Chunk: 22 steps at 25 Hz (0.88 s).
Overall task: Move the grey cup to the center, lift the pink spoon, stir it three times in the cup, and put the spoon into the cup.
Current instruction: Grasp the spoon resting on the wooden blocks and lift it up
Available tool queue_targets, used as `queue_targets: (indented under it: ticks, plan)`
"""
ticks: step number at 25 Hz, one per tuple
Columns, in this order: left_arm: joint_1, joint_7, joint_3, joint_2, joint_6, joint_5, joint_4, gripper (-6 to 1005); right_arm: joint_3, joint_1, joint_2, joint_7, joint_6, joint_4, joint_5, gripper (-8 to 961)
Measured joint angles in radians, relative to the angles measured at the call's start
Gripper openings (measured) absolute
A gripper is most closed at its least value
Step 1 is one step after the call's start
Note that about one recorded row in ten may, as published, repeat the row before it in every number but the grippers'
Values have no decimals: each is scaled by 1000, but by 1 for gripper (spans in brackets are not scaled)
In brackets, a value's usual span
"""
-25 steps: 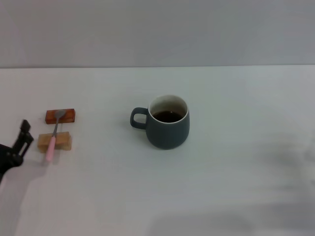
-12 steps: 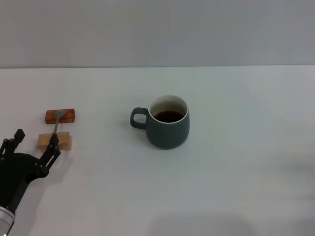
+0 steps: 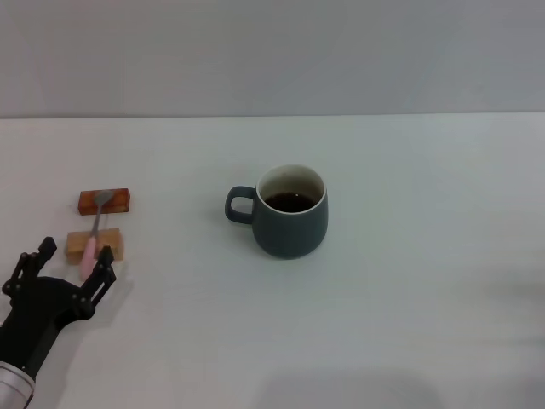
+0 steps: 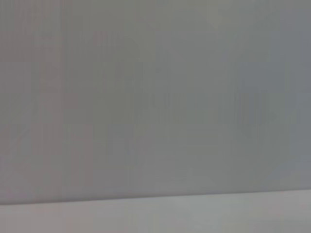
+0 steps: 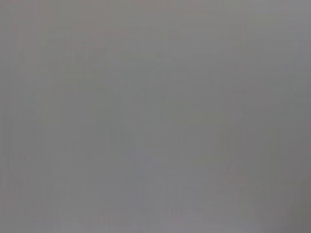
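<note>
The grey cup (image 3: 289, 213) stands upright near the middle of the white table, handle toward the left, dark liquid inside. At the left, the pink spoon (image 3: 93, 234) lies across two small wooden blocks, its metal bowl on the reddish far block (image 3: 105, 201) and its pink handle over the pale near block (image 3: 95, 245). My left gripper (image 3: 75, 258) is open just in front of the spoon's handle end, one finger on either side of it, not touching. The right gripper is out of view. The right wrist view shows only blank grey, the left grey wall above a strip of white table.
The white table (image 3: 409, 298) stretches wide around the cup, with a grey wall behind its far edge.
My left gripper has swung in from the left edge and moved right and forward, now standing open just before the spoon's handle. The cup and spoon have not moved.
</note>
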Motion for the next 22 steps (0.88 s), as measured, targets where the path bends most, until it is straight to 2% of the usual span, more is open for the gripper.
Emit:
queue_targets:
  ticks: [10, 22]
  plan:
    - [-24, -3, 32, 0, -59, 0, -3, 837, -5, 4, 0, 1, 14, 1, 0, 0]
    - [-27, 4, 28, 0, -92, 0, -9, 836, -10, 6, 0, 1, 14, 4, 0, 0]
